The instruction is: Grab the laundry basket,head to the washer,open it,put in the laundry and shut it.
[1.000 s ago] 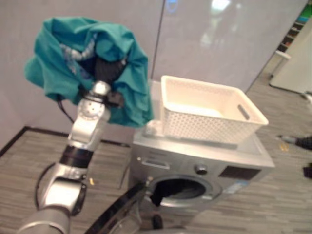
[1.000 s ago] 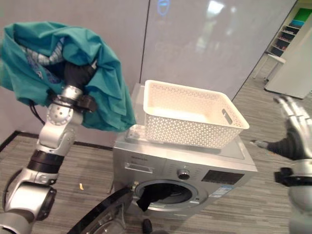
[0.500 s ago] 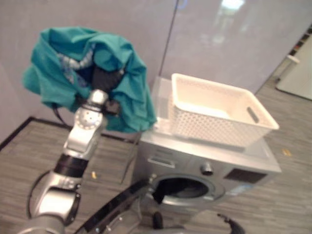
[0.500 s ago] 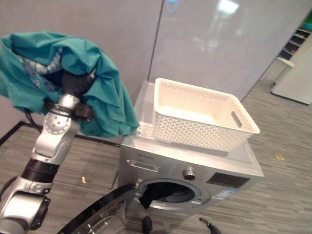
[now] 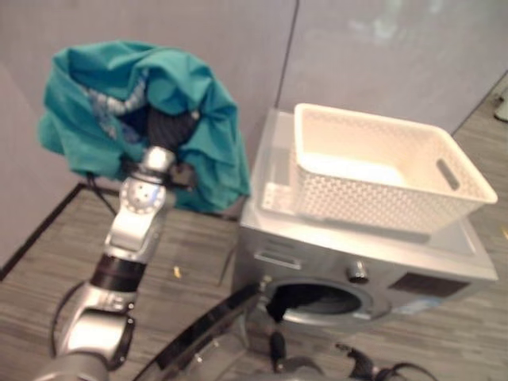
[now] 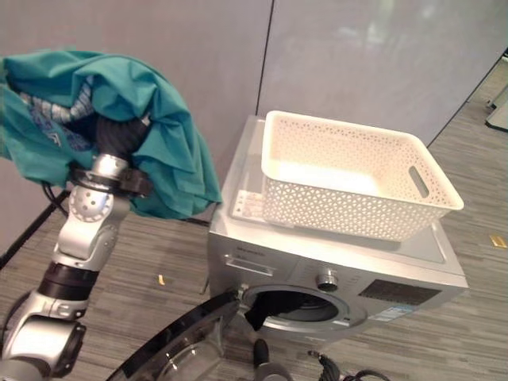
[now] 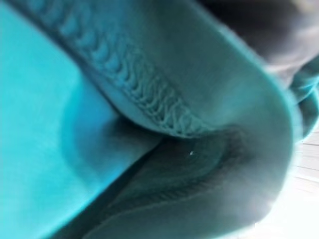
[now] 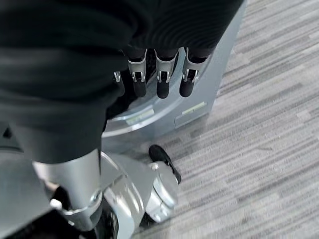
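The teal garment (image 5: 87,119) hangs bunched over the raised left hand (image 5: 168,127), well above and to the left of the washer (image 6: 333,262). That hand's fingers are buried in cloth, closed in a grip on it. The right hand (image 8: 159,74) hangs with relaxed fingers, empty.

Loose folds could slip off or catch on the open door (image 6: 178,341), where dark laundry (image 6: 258,313) already droops over the drum's rim. The white basket (image 6: 357,178) sits on top, apparently empty. No print is legible.
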